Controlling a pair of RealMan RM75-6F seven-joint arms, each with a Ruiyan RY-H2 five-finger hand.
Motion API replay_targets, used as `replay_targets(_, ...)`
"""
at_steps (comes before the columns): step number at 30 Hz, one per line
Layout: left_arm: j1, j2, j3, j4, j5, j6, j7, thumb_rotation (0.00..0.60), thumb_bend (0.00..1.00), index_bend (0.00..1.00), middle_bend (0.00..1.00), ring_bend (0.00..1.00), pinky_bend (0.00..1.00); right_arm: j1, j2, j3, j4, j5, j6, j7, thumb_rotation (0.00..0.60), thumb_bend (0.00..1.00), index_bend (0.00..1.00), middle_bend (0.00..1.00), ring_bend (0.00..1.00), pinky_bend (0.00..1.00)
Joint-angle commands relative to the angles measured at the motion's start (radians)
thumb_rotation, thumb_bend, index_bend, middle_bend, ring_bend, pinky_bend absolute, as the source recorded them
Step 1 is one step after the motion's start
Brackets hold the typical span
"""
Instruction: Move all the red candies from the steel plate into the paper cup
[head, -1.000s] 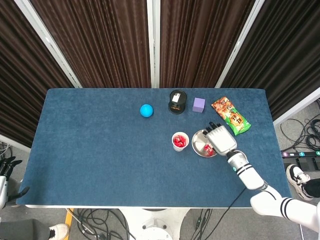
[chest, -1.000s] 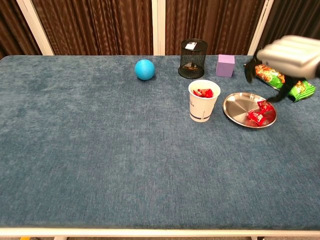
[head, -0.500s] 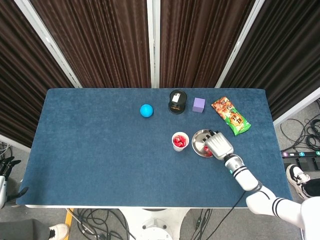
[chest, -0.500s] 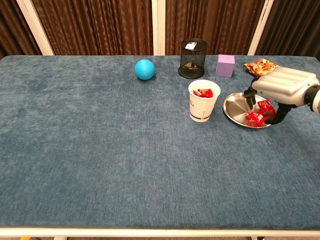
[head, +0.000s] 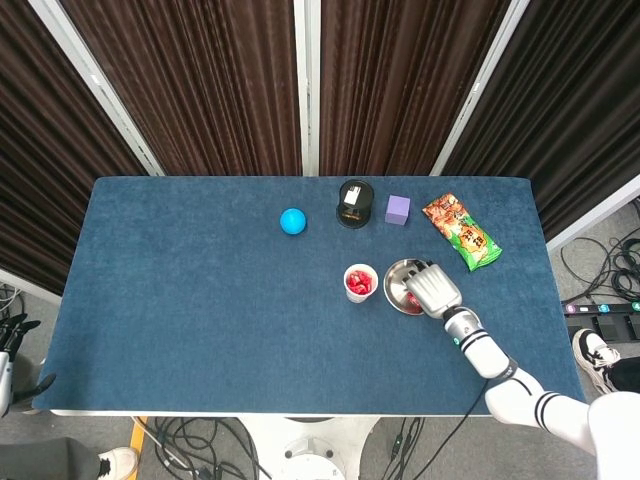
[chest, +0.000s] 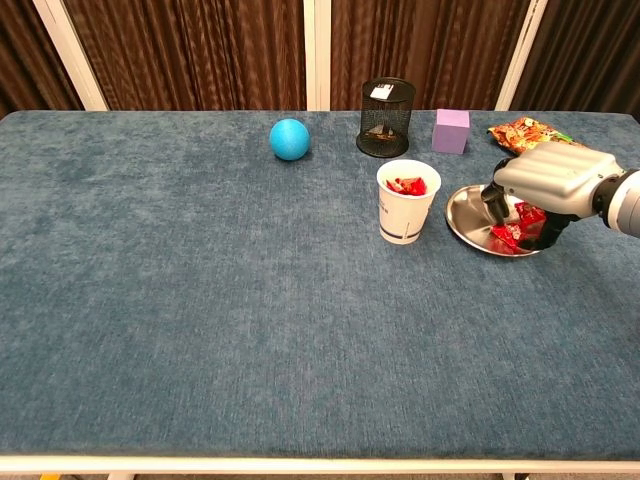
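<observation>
Steel and red at the right of the table. Shows the right hand (chest: 545, 180) down over the far-right part of the steel plate (chest: 468, 212), dark fingertips curled onto the red candies (chest: 510, 232) left there. Has dropped from a second ago, when raised clear of the plate beside the snack packet (chest: 525, 131); now sits low and a little further left, half hiding the candies from above. Reads as another pick just beginning, not a delivery. Cannot tell whether a candy is pinched yet or only touched: wrappers and fingertips merge in both views.

Finds the paper cup (chest: 407, 205) upright just left of the plate, apart from it, with several red candies already inside. Suggests a task well along but unfinished, with a small cluster waiting on the plate. Catches the left hand (head: 10, 350) only at the frame's lower-left edge, off the table; its fingers are spread, not clenched.

Beyond, along the far side: blue ball (chest: 289, 138), black mesh pot (chest: 387, 117) with a small white tag, purple cube (chest: 451, 130). Offers no legible writing; tag and packet print too small to read.
</observation>
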Motion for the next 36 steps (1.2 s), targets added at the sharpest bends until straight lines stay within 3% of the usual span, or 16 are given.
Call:
replay_targets(1,-0.001,0.0,0.0,0.0,0.0,-0.001,0.0,0.6,0.0,0.29,0.25,0.14,0.21,0.001,-0.005,0.004,0.006,-0.004,0.003,0.006,0.6,0.26,0.55,0.45,0.2,0.36)
replay_targets(7,0.0,0.002,-0.002,-0.001,0.0,0.002,0.0,0.6,0.0,0.29,0.25,0.14,0.21,0.002,0.033,0.032,-0.04,-0.028,0.057,0.029,0.6,0.31,0.56,0.46,0.21,0.36)
replay_targets(14,-0.002,0.005,-0.003,-0.012,0.005,0.005,0.01,0.6,0.0,0.29,0.25,0.14,0.21,0.013,0.173,0.115,-0.273,-0.075,0.179,0.066,0.6,0.31,0.56,0.46,0.21,0.36)
replay_targets(18,-0.002,0.009,-0.004,-0.018,0.006,0.009,0.014,0.6,0.0,0.29,0.25,0.14,0.21,0.038,0.195,0.138,-0.347,-0.066,0.16,0.05,0.6,0.31,0.56,0.46,0.21,0.36)
replay_targets(31,0.008,0.01,-0.001,-0.008,-0.004,0.01,0.002,0.6,0.0,0.29,0.25,0.14,0.21,0.123,0.085,0.14,-0.289,-0.001,0.042,-0.03,0.6,0.3,0.52,0.45,0.2,0.36)
replay_targets(36,0.009,0.003,0.0,0.004,0.0,0.013,-0.006,0.6,0.0,0.29,0.25,0.14,0.21,0.126,0.075,0.13,-0.292,0.014,0.034,-0.047,0.6,0.3,0.43,0.41,0.18,0.36)
